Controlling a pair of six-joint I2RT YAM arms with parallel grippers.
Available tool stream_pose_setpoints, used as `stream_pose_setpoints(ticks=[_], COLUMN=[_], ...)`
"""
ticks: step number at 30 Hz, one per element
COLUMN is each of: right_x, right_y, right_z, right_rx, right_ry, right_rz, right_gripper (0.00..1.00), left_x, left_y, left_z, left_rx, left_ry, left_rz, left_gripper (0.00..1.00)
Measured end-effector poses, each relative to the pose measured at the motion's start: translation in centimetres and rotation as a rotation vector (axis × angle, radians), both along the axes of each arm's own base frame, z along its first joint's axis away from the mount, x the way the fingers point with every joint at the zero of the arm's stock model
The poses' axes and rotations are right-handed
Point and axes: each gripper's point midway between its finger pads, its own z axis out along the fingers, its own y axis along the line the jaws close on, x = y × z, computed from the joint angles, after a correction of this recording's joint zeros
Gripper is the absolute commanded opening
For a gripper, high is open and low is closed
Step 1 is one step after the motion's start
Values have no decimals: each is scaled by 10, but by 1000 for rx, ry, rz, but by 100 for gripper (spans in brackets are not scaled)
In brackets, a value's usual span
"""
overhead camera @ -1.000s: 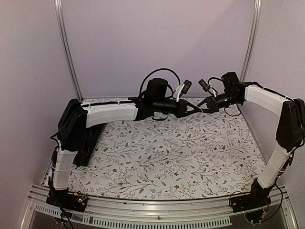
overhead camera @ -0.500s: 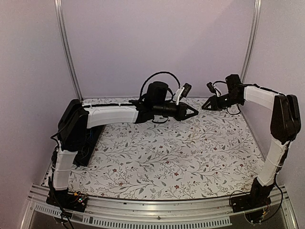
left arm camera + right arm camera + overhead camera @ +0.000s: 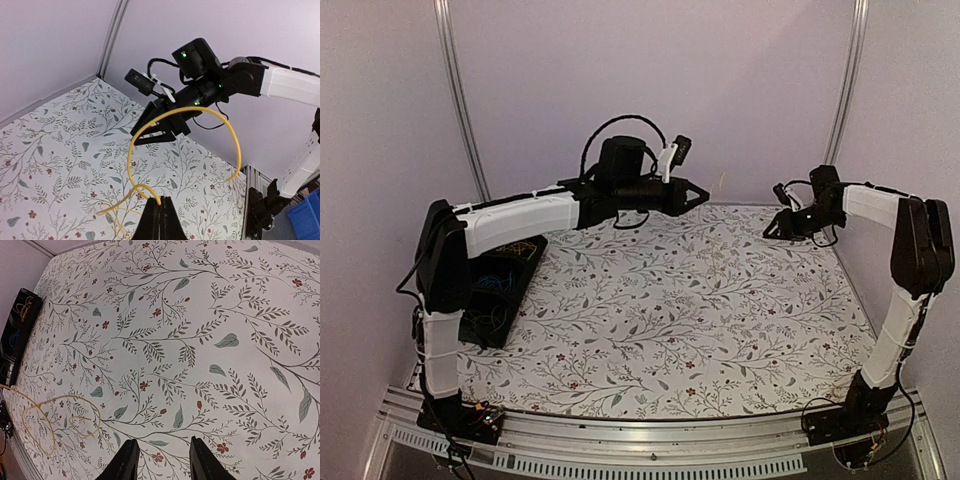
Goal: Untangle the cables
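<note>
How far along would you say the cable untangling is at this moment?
Done: one yellow cable is out of the black tray and hangs in the air. In hand: the left gripper pinches it beside a small loop, while the right gripper is open and empty. Left: probably carrying that cable over to the tray and laying it in.

Table (image 3: 720,330): flat top, white cloth with a leaf-and-flower print right across it, metal rail along the 6 o'clock edge. Black tray (image 3: 516,300) sits on the cloth at 9 o'clock, close to the left edge. Thin blue and yellow wires (image 3: 498,278) lie in the tray.
</note>
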Motion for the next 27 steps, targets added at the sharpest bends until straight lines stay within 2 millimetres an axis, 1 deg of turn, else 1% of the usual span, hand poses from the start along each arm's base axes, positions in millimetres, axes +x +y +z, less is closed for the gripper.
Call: stream_pose_setpoints(ticks=[2,6,10,12,17,18,24,27], right_x=[-2,-7,-13,-15,-19,-20,-29,-34], right_y=[-6,-10,-5,-4,-1,-1,1,2], right_z=[-3,-4,-1,1,2,1,-5,-9], right_rx=[-7,-10,5,9,15,17,32,34], right_ry=[8,17,19,17,20,21,45,60], right_rz=[-1,17,47,60,83,87,101,104], right_gripper=[40,41,42,42,42,42,42,42], left_x=[20,61,89,99,112,114,119,117], left_y=[21,75,129,155,217,233,311,340], left_z=[16,49,78,91,118,122,136,139], left_rx=[5,28,60,75,118,130,203,231], left_ry=[-12,-40,-68,-81,-96,-98,-94,-92], left_rz=[60,197,324,384,524,560,727,781], left_gripper=[0,0,0,0,0,0,0,0])
